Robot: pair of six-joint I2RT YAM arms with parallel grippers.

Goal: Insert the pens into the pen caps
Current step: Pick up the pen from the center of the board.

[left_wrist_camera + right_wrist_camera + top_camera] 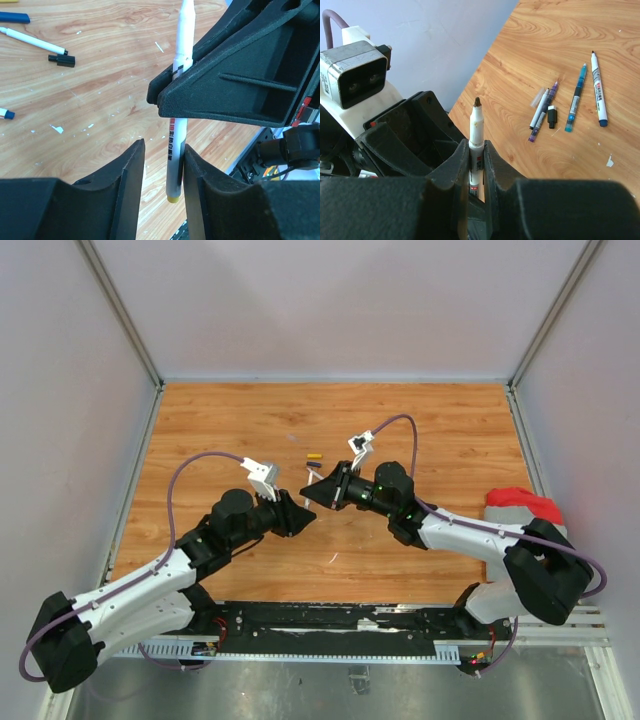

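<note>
White pen (176,165) stands between the left gripper's (163,147) parted jaws in its wrist view. Right wrist: right gripper (476,147) clamps that barrel; loose pens (575,97) and black cap (551,116) lie beyond. Overhead, both grippers meet at the middle of the counter (200,440).

- The held pen (476,125) is gripped crosswise between the fingers of the right gripper (476,150), over the middle of the table (450,430).
- The left gripper (163,150) is placed just left of and nearer than the right gripper, with its fingers flanking the held pen.
- The loose pens (575,100) and a cap (551,116) are laid on the table beyond both grippers, towards the far side.
- A cloth (520,502) is laid at the right edge of the table.
</note>
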